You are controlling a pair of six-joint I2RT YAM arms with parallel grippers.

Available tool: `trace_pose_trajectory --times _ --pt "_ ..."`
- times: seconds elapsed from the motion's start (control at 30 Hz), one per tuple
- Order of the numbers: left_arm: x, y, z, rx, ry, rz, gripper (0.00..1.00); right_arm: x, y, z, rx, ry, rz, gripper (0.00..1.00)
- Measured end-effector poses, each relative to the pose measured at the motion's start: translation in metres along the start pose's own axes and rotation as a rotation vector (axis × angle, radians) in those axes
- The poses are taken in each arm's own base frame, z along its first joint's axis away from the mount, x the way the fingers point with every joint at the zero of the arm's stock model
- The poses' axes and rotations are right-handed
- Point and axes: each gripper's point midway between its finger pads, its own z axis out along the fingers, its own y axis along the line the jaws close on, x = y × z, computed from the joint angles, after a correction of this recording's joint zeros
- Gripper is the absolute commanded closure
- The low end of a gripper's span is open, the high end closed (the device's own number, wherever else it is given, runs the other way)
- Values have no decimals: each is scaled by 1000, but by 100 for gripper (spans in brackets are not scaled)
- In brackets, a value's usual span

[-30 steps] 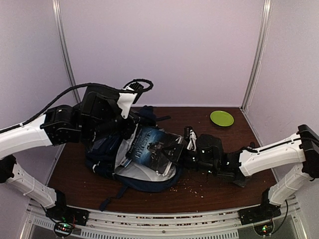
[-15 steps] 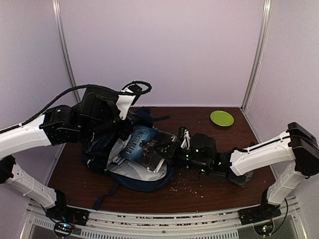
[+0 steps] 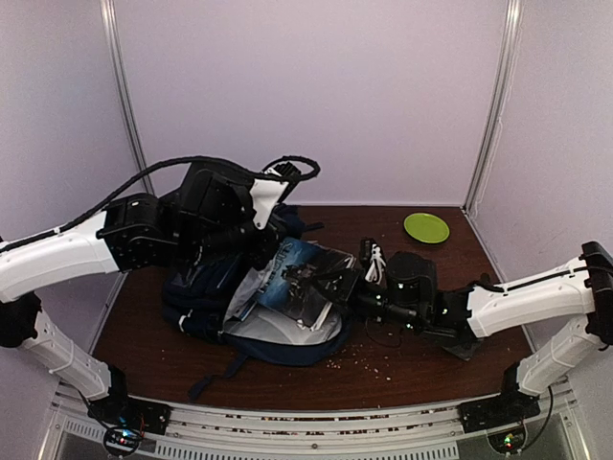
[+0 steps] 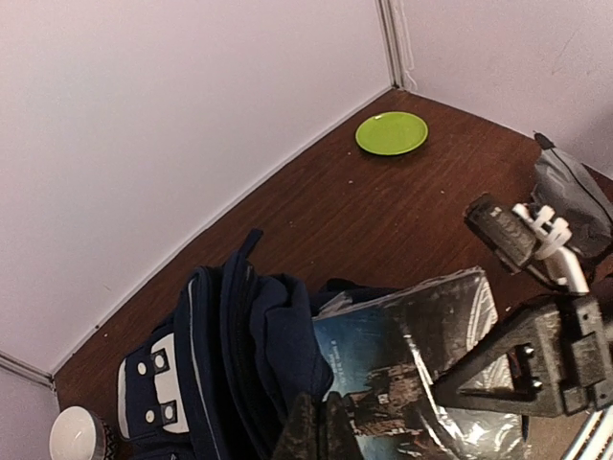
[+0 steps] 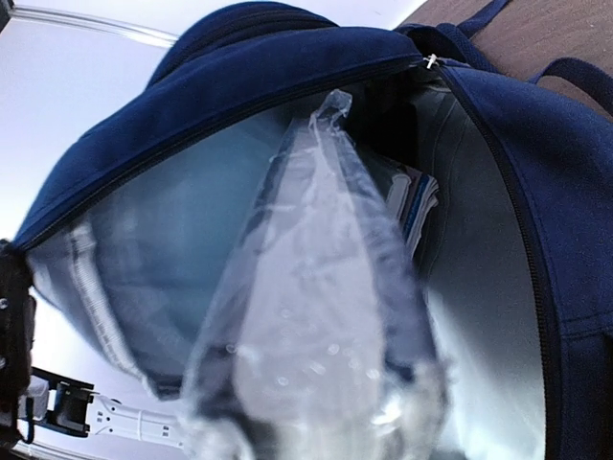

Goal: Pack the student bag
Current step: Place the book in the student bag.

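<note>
Crumbs (image 3: 369,359) on near tabletop (image 3: 412,379). Dark strap (image 3: 213,380) trails toward near edge. Behind it, student bag (image 3: 196,311) lies centre-left, mouth open toward right. Right claw (image 3: 347,292) clamped on plastic-wrapped book (image 3: 305,278), book's end inside bag mouth. Left claw (image 4: 313,433) pinched shut on bag's upper rim, holding it up. Green plate (image 3: 426,227) in far right corner.

Top cam high, looks down+fwd; wrist cams close-up; all 3 share student bag (image 3: 196,311).
</note>
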Motion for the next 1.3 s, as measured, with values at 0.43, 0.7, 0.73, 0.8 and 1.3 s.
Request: trace_pose_trajectory --times 0.43,0.7,0.73,0.8,1.3 --pt "-18 -38 -10 150 -31 -36 100 0 -34 36 62 -57 56 100" --pt "-17 -47 -8 194 -21 -66 100 7 -35 70 49 -54 118 100" --pt "-16 -49 -7 199 -17 -71 100 9 -35 75 47 -50 125 95" --pt "-14 -52 -5 208 -9 -77 100 12 -35 81 44 -41 136 79" --pt "-13 -52 -1 197 -7 -97 100 8 -33 60 124 19 93 36"
